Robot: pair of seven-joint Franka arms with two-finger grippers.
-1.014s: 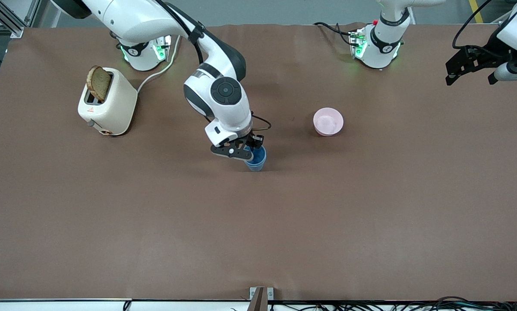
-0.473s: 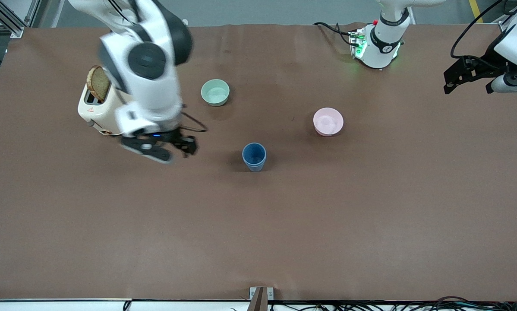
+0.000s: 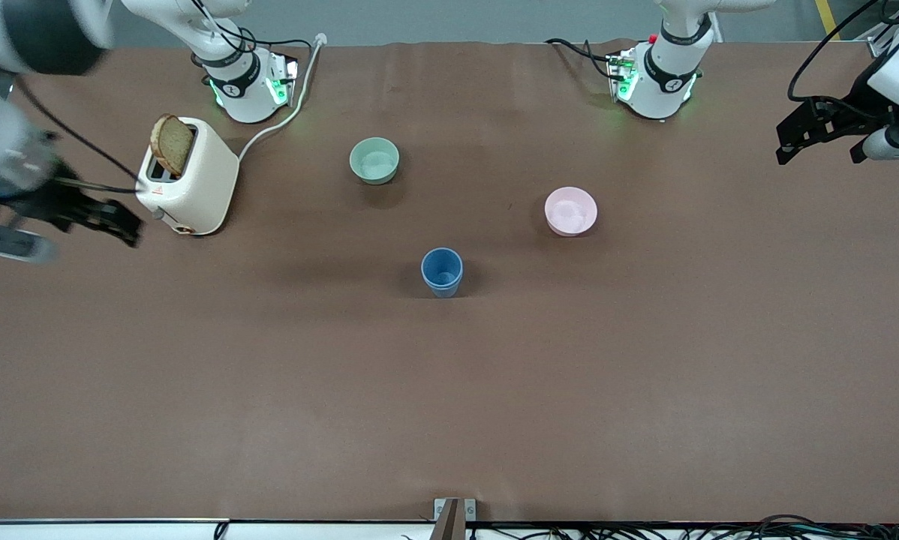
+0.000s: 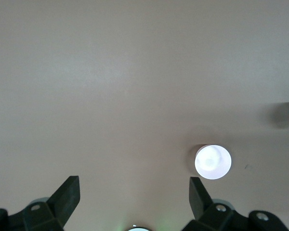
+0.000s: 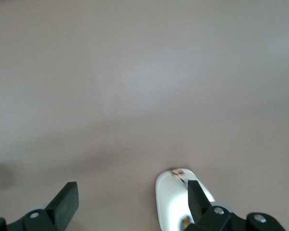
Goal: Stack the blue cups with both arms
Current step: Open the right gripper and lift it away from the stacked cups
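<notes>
Stack looks done: the blue cups (image 3: 442, 272) sit mid-table as one nested unit, upright, nothing touching them. From the front view I can only make out a single rim with a faint second edge lower on the wall, so probably two cups, one inside the other, but I can't be sure. Nothing visible inside the top cup.

Right gripper (image 3: 67, 217) is up over the table's edge at the right arm's end, just beside the toaster (image 3: 187, 186), fingers spread, holding nothing; the right wrist view shows bare table between them. Left gripper (image 3: 821, 131) hangs over the left arm's end of the table, well apart from the cups, fingers (image 4: 67, 197) spread and empty; that arm waits.

Little seems left, judging by this: both arms clear of the stack.

Other containers: green bowl (image 3: 374, 160), farther from the front camera than the cups, looks empty. Pink bowl (image 3: 570, 211), toward the left arm's end, also empty. Toaster has one slice of bread (image 3: 172, 144) sticking up out of its slot.
</notes>
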